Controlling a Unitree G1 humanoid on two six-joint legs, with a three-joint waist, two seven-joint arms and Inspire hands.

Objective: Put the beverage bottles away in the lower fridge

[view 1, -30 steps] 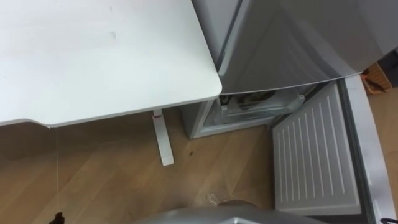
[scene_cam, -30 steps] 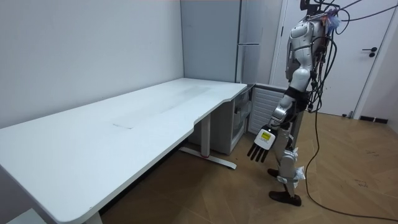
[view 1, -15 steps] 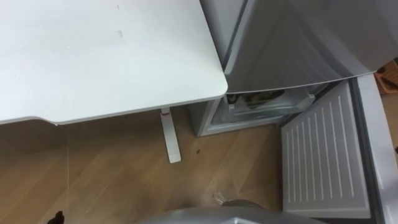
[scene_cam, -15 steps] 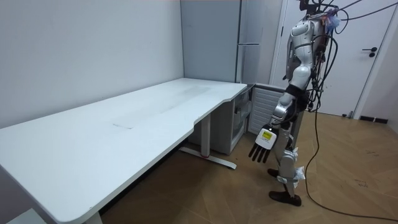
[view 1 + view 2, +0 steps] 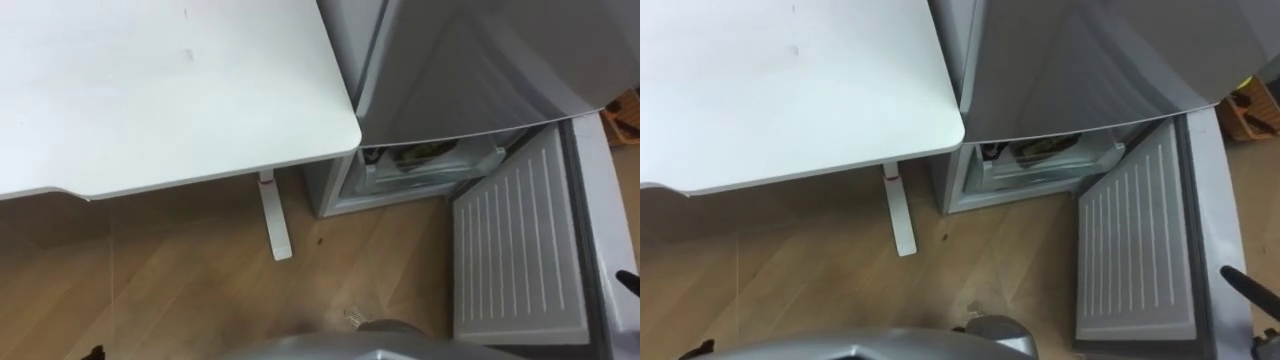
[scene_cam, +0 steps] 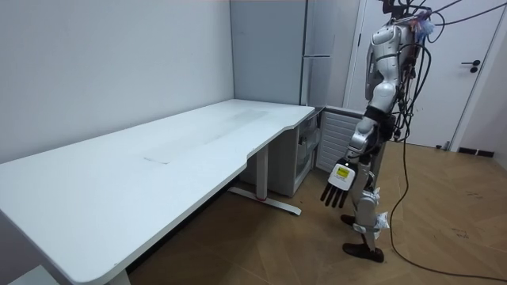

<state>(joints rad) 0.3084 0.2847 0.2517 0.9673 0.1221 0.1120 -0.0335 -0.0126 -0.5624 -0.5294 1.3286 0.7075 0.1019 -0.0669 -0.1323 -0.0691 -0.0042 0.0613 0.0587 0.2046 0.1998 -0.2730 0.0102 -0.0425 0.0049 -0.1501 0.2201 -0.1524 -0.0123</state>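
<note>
The robot stands upright right in front of the fridge, head tipped down at it. The fridge's lower door is swung wide open towards the robot, ribbed inner lining facing up at the camera. The upper part of the fridge is closed above it.

Inside the lower fridge, behind the open door, there's a pale shelf or drawer front. Just behind that sits something dark and greenish. It may be the drinks, but it is too small to tell.

Left of the fridge, its rounded corner almost touching the fridge's side, is the white table. The top is bare where it shows, and the table leg comes down on the wood floor near the fridge's base.

In the room view the left hand hangs low beside the robot's thigh, in front of the fridge's open door. Its fingers are spread and pointing down, with nothing in it. Of the right hand, one dark finger pokes in over the far edge of the fridge's lower door. How that hand is set, I cannot tell.
</note>
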